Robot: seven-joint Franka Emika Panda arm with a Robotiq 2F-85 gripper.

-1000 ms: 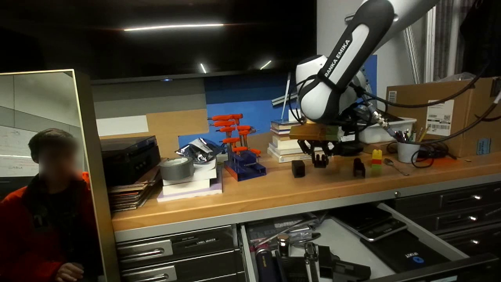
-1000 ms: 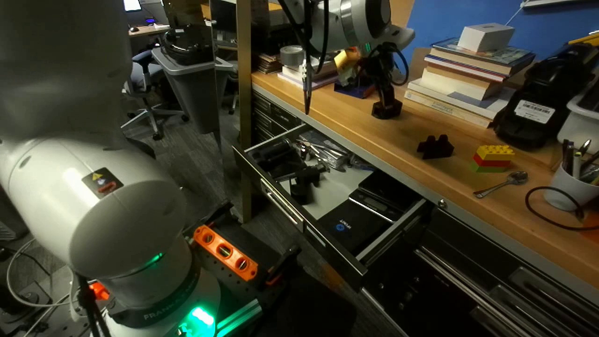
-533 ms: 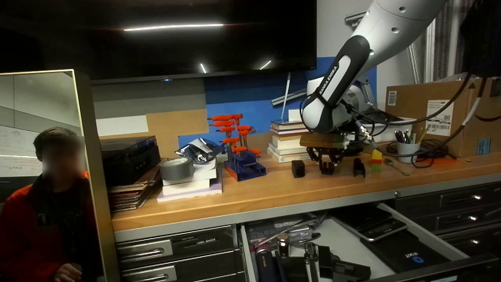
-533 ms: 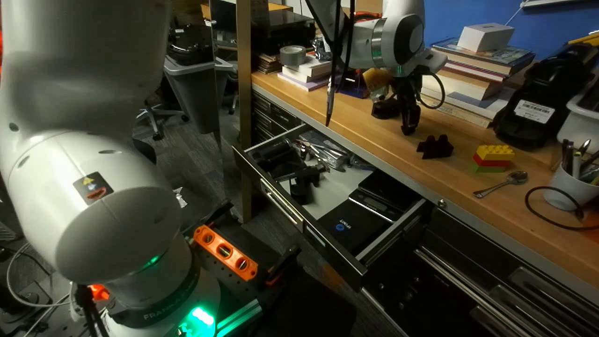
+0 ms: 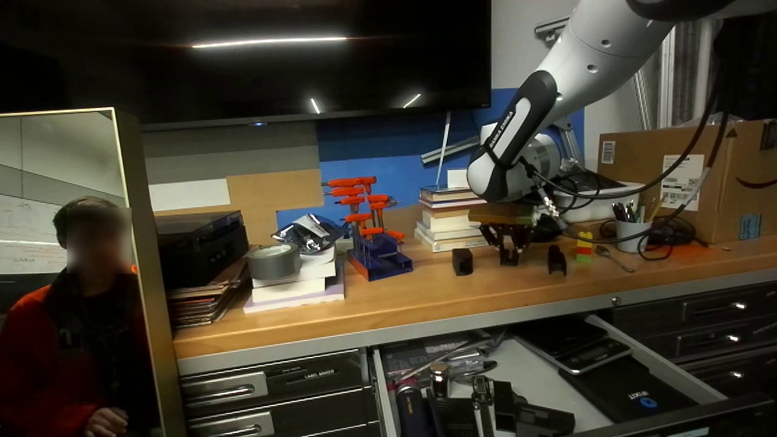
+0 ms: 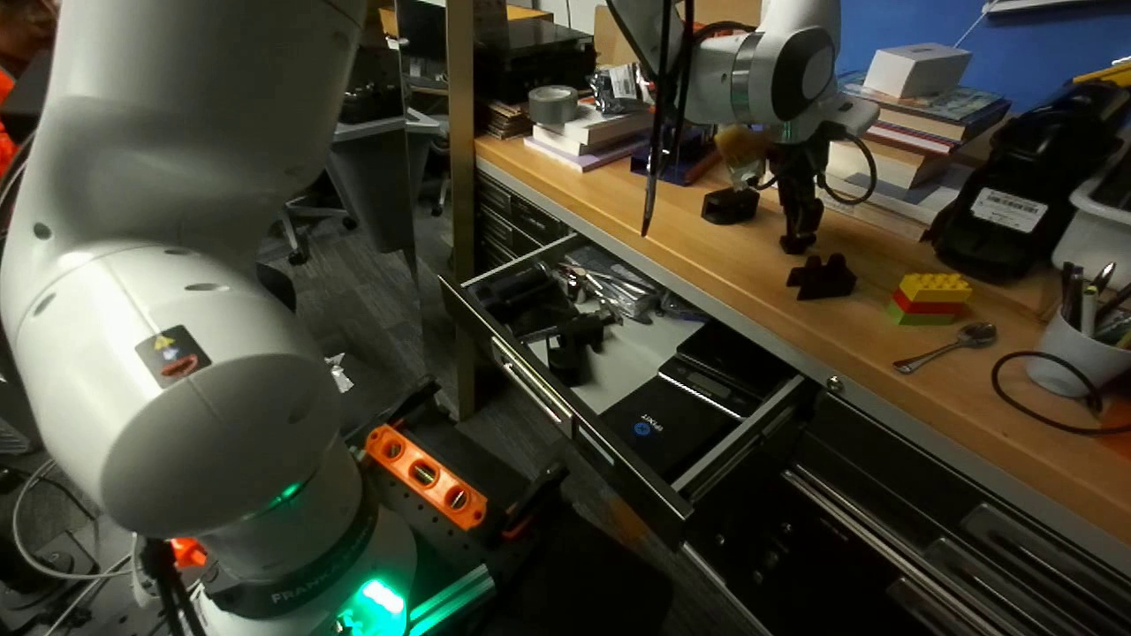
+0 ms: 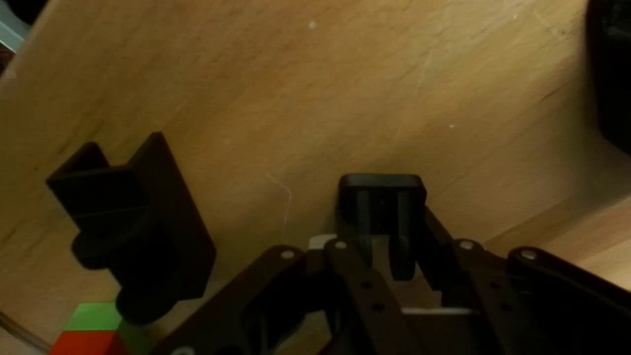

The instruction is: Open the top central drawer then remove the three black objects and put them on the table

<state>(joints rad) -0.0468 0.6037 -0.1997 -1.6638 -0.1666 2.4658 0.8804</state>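
Note:
The top central drawer (image 5: 534,364) stands open with tools and dark cases inside; its side wall shows in an exterior view (image 6: 747,433). On the wooden table (image 5: 394,309) are a black block (image 5: 462,261) and a black two-pronged piece (image 5: 556,261), also visible in the wrist view (image 7: 153,217). My gripper (image 6: 798,231) is between these two, low over the table, its fingers closed around a third small black object (image 7: 382,182). That object also shows in an exterior view (image 5: 509,260). I cannot tell whether it touches the table.
A toy-brick stack (image 6: 928,300), a spoon (image 6: 945,347) and a white pen cup (image 6: 1082,349) stand beyond the two-pronged piece. A book stack (image 5: 446,221) is behind the gripper. An orange-red tool rack (image 5: 379,258) is beside the block. The open drawer juts out below the table edge.
My gripper has moved from near the black block toward the two-pronged piece and come lower, the black object moving with it. The drawer and the objects on the table have not moved.

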